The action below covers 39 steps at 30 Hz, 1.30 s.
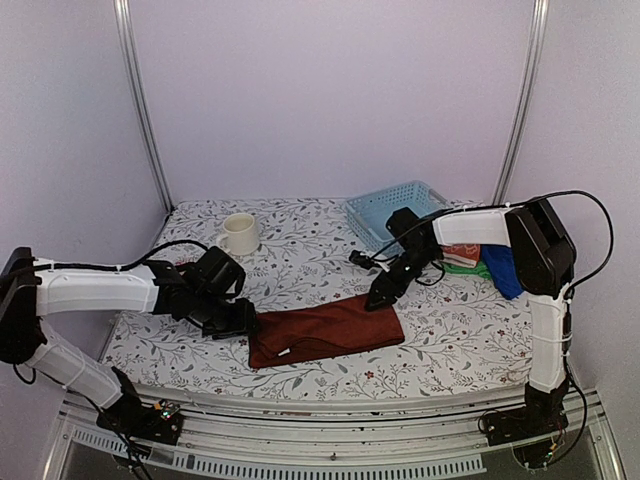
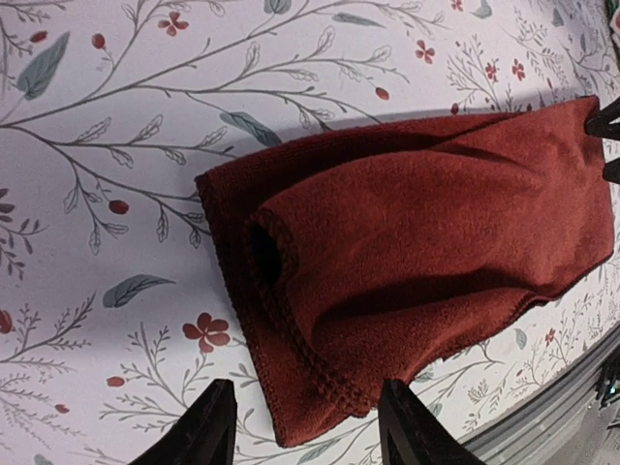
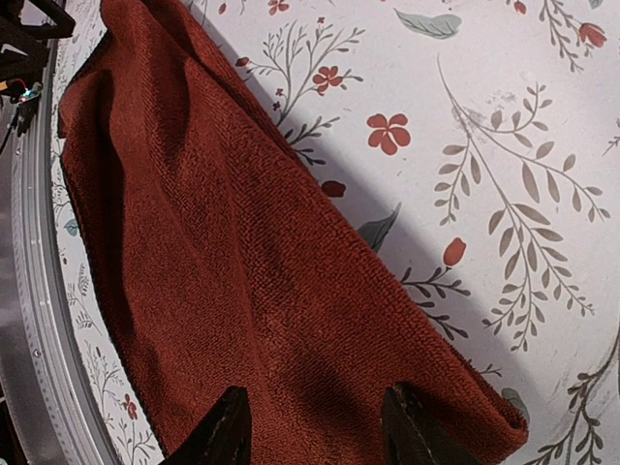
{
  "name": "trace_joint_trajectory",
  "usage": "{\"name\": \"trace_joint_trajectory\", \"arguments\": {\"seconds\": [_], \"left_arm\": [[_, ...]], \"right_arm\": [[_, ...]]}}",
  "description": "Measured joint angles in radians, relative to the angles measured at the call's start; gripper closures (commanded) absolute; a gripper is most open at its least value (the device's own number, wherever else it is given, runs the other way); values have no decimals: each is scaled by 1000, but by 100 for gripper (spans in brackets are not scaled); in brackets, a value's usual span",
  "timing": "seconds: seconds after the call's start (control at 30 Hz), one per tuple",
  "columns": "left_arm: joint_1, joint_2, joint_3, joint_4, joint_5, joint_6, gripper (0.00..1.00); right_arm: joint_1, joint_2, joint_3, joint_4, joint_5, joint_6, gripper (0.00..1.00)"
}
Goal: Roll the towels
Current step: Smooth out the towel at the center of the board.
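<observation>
Directly under right end effector [image 3: 315, 405]: rust-brown towel [image 3: 242, 271].

Rust-brown towel [image 1: 325, 332]; white floral table [image 1: 300, 232]; bluish basket [image 1: 362, 214], seemingly.

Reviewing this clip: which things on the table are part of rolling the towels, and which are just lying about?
Part of the job: rust-brown towel, loosely folded near the front edge; blue towel, orange patterned towel and green towel, piled at the right.
Lying about: white mug; pale blue basket.
</observation>
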Motion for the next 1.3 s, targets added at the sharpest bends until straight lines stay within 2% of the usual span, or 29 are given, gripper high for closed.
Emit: {"name": "trace_joint_trajectory", "arguments": {"seconds": [0.17, 0.37, 0.47, 0.6, 0.77, 1.23, 1.3], "left_arm": [[23, 100, 21, 68, -7, -2, 55], [69, 210, 60, 128, -7, 39, 77], [73, 238, 84, 137, -11, 63, 84], [76, 265, 116, 144, -23, 96, 100], [82, 334, 175, 150, -29, 142, 100], [94, 514, 430, 199, -23, 288, 100], [104, 538, 458, 208, -15, 305, 81]], "right_arm": [[-3, 0, 0, 0, 42, -10, 54], [-13, 0, -7, 7, 68, -12, 55], [-17, 0, -22, 14, 76, -13, 56], [-25, 0, -32, 28, 76, -11, 58], [-54, -13, -72, 60, 61, 6, 59], [-222, -185, -301, 68, 117, 59, 61], [-229, -205, -311, 42, 118, 54, 57]]}}
